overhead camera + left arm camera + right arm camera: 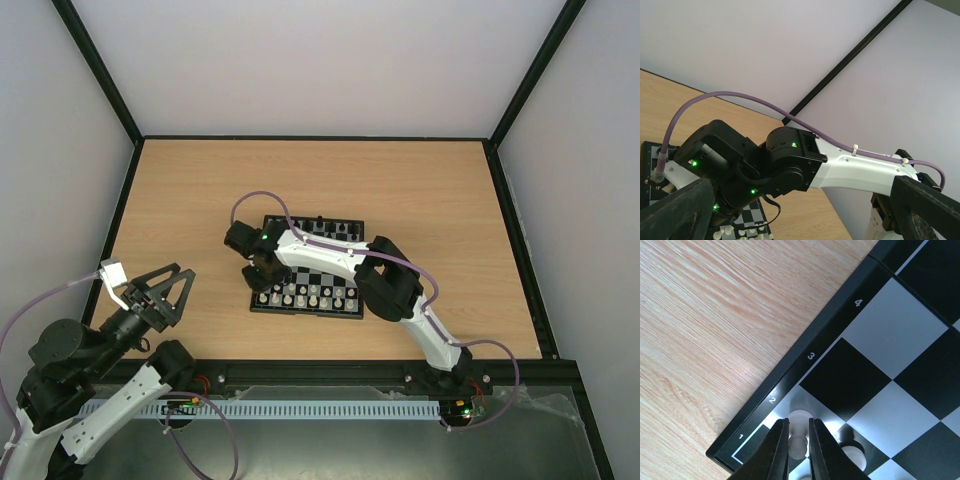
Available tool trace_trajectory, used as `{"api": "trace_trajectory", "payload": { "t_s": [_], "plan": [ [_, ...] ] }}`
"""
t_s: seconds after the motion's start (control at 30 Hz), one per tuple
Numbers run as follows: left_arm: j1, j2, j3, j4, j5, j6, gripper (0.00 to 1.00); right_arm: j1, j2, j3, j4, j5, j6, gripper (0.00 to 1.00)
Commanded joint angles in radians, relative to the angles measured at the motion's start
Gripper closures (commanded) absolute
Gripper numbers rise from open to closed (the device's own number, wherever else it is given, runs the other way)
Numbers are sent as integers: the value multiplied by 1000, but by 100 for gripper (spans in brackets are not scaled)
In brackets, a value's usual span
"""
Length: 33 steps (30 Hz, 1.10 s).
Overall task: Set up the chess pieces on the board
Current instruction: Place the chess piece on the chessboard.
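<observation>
- Now your right end effector [799,422] closely flanks a white pawn [799,415] on the board [790,377], second rank; whether it pinches, you cannot tell.
- Your left end effector [165,292] gapes wide above the counter [420,190].

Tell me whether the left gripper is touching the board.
Apart. The top external view shows the left gripper open, well left of the board, with a strip of bare table plainly between them.

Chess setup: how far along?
Done: white chessmen line the near rows, black chessmen the far edge of the small black-and-white chequered board. In hand: right gripper pinches a white piece on an edge square. Remaining: unclear; right arm hides the middle.
</observation>
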Motion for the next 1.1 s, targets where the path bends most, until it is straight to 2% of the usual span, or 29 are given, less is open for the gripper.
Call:
{"api": "trace_trajectory", "payload": {
  "t_s": [0.0, 0.27, 0.73, 0.87, 1.07],
  "plan": [
    [-4, 1, -6, 1, 3, 7, 1, -4, -20, -6, -29, -32, -17, 87],
    [-4, 10, -15, 12, 6, 5, 1, -4, -45, -12, -27, 1, -10, 78],
    [-3, 47, -18, 37, 10, 4, 1, -5, -146, -43, -14, 80, 3, 67],
    [-4, 69, -13, 49, 10, 5, 1, -5, -241, -103, 12, 118, 14, 58],
    [-4, 135, -25, 98, 44, 10, 1, -5, -476, -279, 91, 186, 36, 35]
  ]
}}
